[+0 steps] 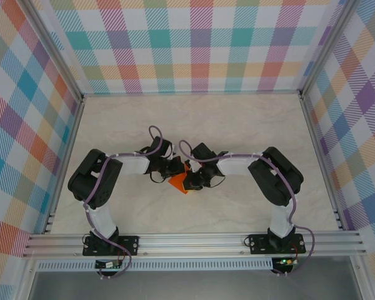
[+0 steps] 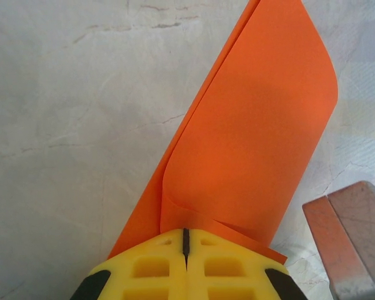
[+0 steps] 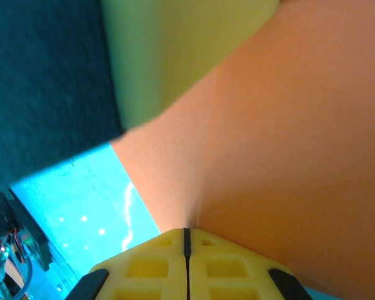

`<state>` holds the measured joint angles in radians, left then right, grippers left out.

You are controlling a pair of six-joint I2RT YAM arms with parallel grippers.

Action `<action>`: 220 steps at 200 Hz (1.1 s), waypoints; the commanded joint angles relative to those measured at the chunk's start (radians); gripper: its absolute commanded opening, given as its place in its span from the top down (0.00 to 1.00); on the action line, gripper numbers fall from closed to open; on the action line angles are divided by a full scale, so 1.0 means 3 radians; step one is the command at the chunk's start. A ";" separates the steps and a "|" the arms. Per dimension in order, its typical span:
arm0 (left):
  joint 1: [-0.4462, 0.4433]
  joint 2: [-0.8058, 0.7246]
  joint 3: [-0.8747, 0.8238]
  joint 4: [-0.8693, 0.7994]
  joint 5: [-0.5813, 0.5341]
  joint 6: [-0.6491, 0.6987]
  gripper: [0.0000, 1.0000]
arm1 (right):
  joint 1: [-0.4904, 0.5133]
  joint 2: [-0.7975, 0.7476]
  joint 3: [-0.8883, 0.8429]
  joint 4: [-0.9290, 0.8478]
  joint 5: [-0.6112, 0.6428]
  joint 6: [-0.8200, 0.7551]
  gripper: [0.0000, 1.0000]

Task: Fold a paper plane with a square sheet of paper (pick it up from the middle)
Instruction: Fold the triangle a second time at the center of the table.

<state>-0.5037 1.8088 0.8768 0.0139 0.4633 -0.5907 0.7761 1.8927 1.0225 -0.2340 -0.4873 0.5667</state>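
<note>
The square sheet of paper (image 1: 178, 184) is bright orange and folded over into long layers. It lies on the table's middle, between the two wrists. My left gripper (image 1: 173, 169) is shut on its near end. From the left wrist, the yellow jaws (image 2: 186, 240) meet on the paper (image 2: 256, 137), which stretches away with a curled top layer. My right gripper (image 1: 197, 179) is shut against the same paper; its jaws (image 3: 187, 234) press on the orange surface (image 3: 281, 156). A yellow finger of the left gripper (image 3: 169, 44) sits close above.
The pale marbled tabletop (image 1: 194, 119) lies beneath, fenced by aluminium rails (image 1: 194, 94) and checked walls. A grey metallic block (image 2: 353, 234) shows at the lower right of the left wrist view. Both arms bend inward, wrists nearly touching.
</note>
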 commanded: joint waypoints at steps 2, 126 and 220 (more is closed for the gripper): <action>0.0002 0.0131 -0.0200 -0.0405 -0.0545 -0.0039 1.00 | 0.0082 -0.0035 -0.0244 -0.0498 -0.0166 -0.0146 0.94; -0.0003 0.0030 -0.0072 -0.0353 -0.0282 -0.0060 1.00 | 0.0072 -0.0357 -0.0054 0.0070 0.0431 0.0542 0.94; -0.0008 0.0029 -0.0053 -0.0348 -0.0268 -0.0086 1.00 | 0.0097 -0.0126 0.0099 -0.0013 0.0500 0.0571 0.94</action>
<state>-0.5083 1.8000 0.8738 0.0181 0.4545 -0.6132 0.7998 1.8225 1.0233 -0.2180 -0.3698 0.7261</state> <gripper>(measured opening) 0.040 0.058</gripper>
